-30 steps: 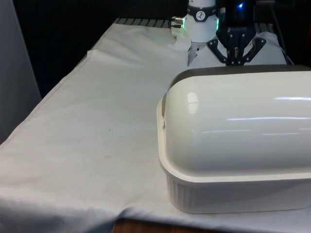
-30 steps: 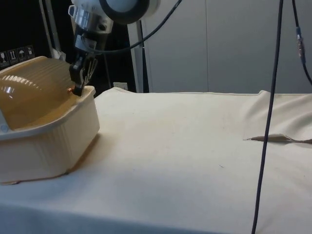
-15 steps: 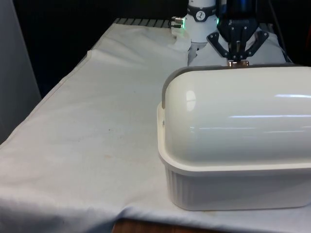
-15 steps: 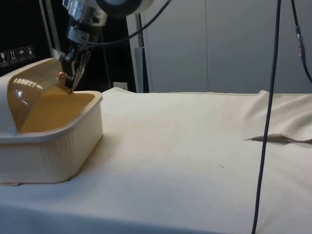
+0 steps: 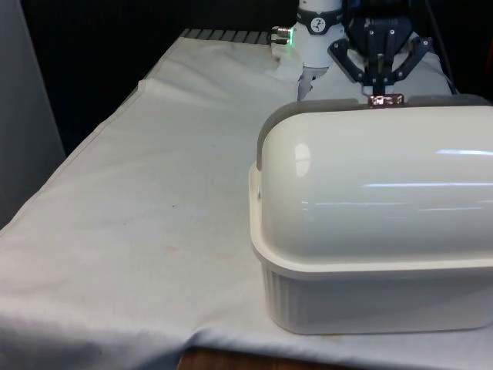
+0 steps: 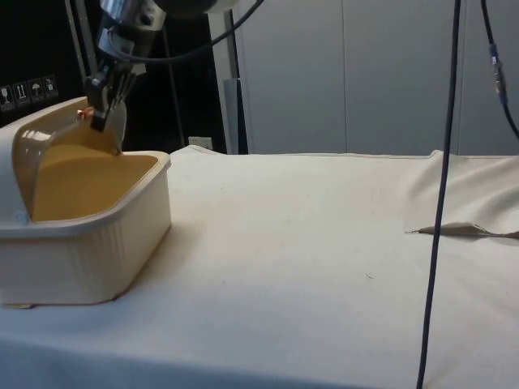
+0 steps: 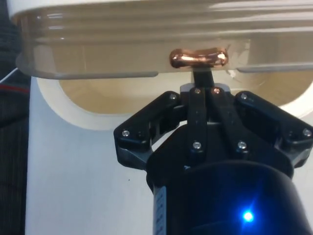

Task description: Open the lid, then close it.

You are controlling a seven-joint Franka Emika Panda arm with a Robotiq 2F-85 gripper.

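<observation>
The bread box (image 5: 377,301) sits on the white-clothed surface (image 5: 154,231) at the front view's right. Its curved lid (image 6: 49,138) is rolled partway back, so the tan inside (image 6: 89,182) shows. The pincer (image 7: 201,81) is shut, its tips pushing against the lid's copper handle (image 7: 198,58) at the raised edge.

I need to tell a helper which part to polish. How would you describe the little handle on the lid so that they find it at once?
On the white-clothed table stands a cream bread box with a rounded roll-top lid. At the lid's raised edge, where the black gripper's closed tips press, sits the handle. It is a small, shiny copper-coloured bar, the one metallic piece on the cream plastic.
</observation>
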